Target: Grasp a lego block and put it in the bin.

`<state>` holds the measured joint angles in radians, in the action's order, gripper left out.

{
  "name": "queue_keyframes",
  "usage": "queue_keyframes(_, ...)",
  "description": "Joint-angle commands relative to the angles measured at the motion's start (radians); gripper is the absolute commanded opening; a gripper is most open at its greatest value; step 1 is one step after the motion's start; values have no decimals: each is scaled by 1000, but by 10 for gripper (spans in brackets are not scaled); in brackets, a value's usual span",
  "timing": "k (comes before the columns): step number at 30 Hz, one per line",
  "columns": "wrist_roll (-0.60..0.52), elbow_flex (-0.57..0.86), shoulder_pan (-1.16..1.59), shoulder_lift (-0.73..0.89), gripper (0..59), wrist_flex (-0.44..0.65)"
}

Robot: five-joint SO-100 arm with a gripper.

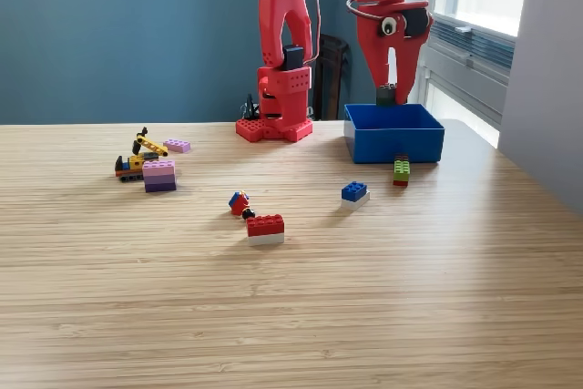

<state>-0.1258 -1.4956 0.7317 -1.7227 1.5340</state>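
A red-and-white brick (pixel 265 229) is seen nearest the camera, far below the gripper (pixel 389 88) and toward the exterior view's left, with a small red-blue piece (pixel 240 202) just behind it. A blue brick (pixel 354 191) lies on the table (pixel 291 316) below the gripper, slightly to the view's left. A green-and-red stack (pixel 401 170) stands just in front of the bin (pixel 393 132). A purple stack (pixel 159 176) and small pieces lie well apart at the view's left. The gripper is held above the bin, its tips pinching a dark block (pixel 386 93).
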Motion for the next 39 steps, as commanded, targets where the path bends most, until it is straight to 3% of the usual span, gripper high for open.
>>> queue_keyframes(1,-9,69,175,-67,0,23)
queue_keyframes(9,-43,55,422,-66,0,32)
queue_keyframes(18,-17,-37,469,-66,2,32)
queue_keyframes(19,-5,-51,469,-66,21,34)
queue_keyframes(23,41,-103,466,-66,257,60)
queue_keyframes(25,49,-115,462,-66,311,61)
queue_keyframes(28,49,-110,456,-66,334,61)
queue_keyframes(32,34,-72,446,-66,292,60)
queue_keyframes(39,-44,101,291,-66,36,58)
